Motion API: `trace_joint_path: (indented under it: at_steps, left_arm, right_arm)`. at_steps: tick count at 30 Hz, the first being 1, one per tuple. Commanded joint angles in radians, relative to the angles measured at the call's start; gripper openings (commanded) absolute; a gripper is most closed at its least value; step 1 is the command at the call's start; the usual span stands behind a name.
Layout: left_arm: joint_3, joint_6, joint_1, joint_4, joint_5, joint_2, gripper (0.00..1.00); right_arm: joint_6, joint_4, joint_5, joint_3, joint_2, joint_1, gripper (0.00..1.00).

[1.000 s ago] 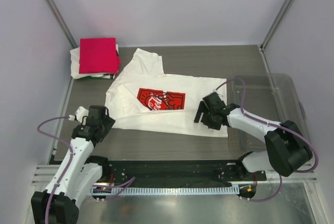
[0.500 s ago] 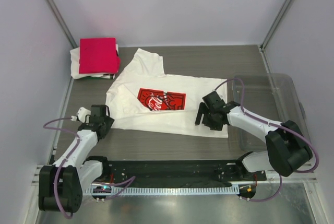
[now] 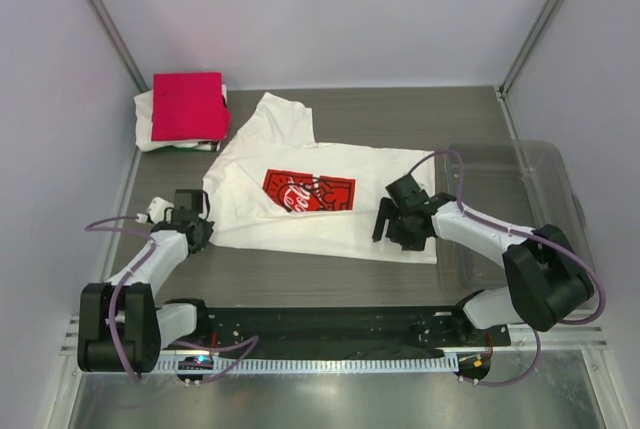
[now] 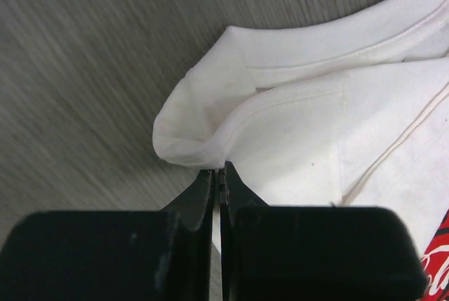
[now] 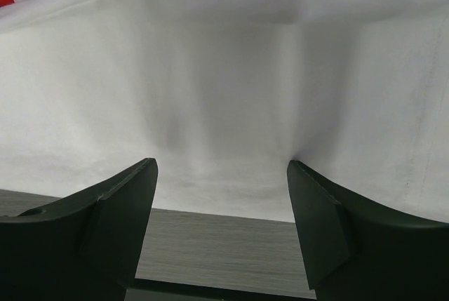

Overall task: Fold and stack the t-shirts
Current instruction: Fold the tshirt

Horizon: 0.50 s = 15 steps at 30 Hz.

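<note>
Top external view: finds the printed t-shirt [image 3: 320, 199] spread at the centre of the tabletop [image 3: 420, 114], with the folded crimson t-shirt [image 3: 187, 106] stacked on a white t-shirt [image 3: 145, 134] at 10 o'clock. Notes the left gripper [image 4: 217, 175] pinched narrow on the sleeve fold at 8 o'clock. Notes the right gripper [image 5: 221, 168] spread wide over the hem corner at 4 o'clock, holding nothing. Judges a fold in hand. Recommends closing on the hem first, then lifting both edges together, low and level, toward 12 o'clock, to avoid dragging.
</note>
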<state>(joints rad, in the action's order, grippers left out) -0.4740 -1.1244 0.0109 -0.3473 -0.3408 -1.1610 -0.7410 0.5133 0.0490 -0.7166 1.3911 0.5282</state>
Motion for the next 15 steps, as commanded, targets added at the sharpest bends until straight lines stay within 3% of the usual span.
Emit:
trace_joint_path:
  at_steps: [1, 6, 10, 15]
  left_arm:
    - [-0.060, -0.034, -0.006, -0.232, -0.055, 0.067, 0.00]
    - [-0.054, -0.127, -0.006, -0.509, -0.058, 0.329, 0.00]
    - [-0.052, -0.179, -0.006, -0.628, -0.035, 0.470, 0.01]
    - [-0.086, -0.241, 0.004, -0.737, 0.062, 0.509, 0.00]
  right_arm:
    - [0.022, -0.035, 0.011, -0.006, 0.048, 0.004, 0.81]
    - [-0.009, -0.058, 0.003, 0.043, 0.075, 0.004, 0.82]
    - [-0.035, -0.062, -0.017, 0.095, 0.054, 0.006, 0.82]
    - [-0.079, -0.047, -0.035, 0.184, -0.067, 0.013, 0.83]
